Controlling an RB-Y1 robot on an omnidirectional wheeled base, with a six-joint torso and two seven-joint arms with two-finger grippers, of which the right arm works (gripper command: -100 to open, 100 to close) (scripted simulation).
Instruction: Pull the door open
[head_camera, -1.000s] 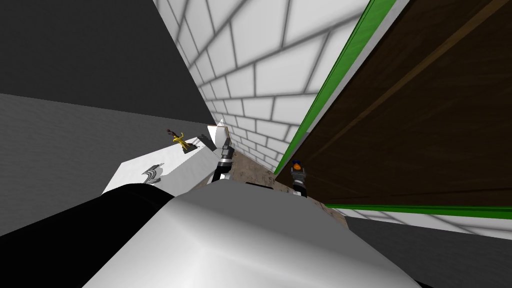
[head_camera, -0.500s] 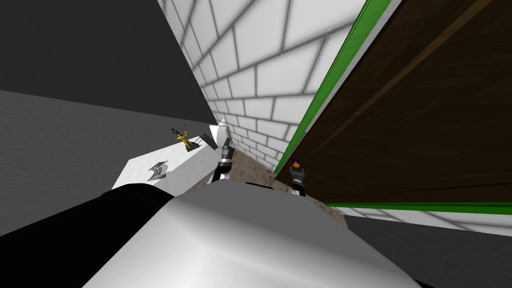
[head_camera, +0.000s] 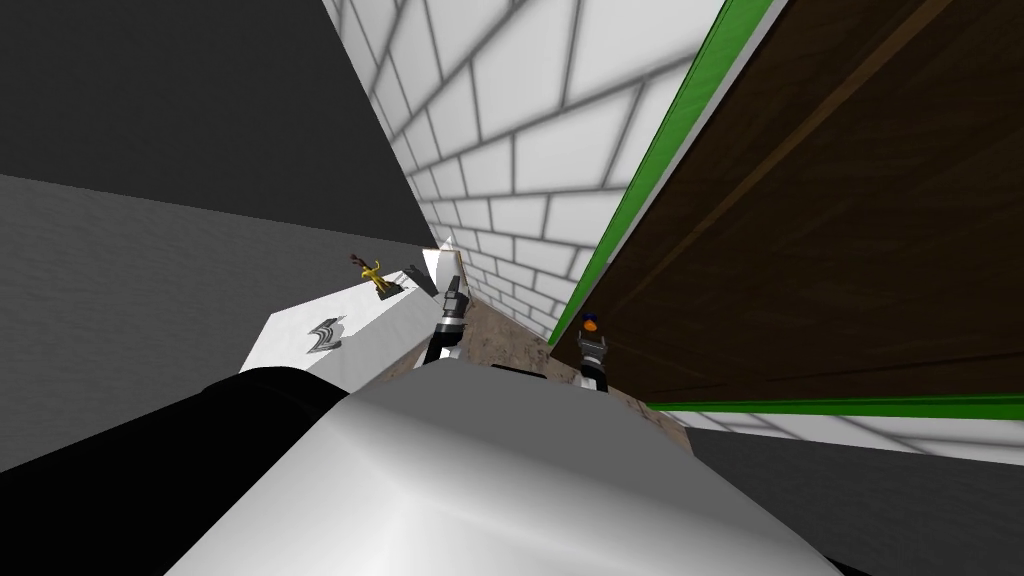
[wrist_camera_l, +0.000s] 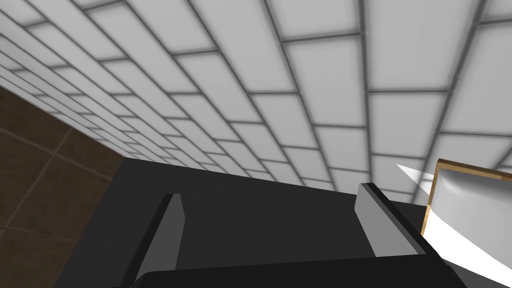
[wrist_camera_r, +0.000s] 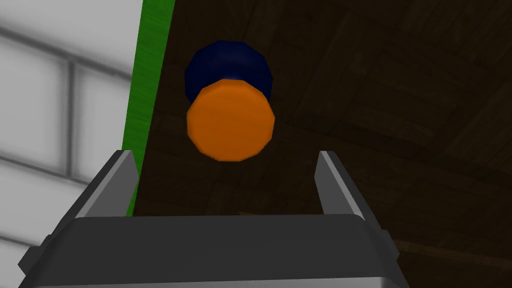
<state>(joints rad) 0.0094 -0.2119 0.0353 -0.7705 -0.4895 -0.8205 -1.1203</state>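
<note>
- Right gripper (wrist_camera_r: 226, 154): fingers spread, grasping nothing.
- Orange knob (wrist_camera_r: 230, 122): just ahead of the fingertips, on the dark brown door (wrist_camera_r: 390, 90), near the green frame (wrist_camera_r: 150, 75).
- Left gripper (wrist_camera_l: 271, 192): released, empty.

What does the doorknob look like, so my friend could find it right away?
Find the big dark brown door, framed in green, beside the white brick wall. Near its edge by the green frame sits the knob, just ahead of the open right gripper. It is a round orange cap on a dark blue base, the only bright spot on the door.
</note>
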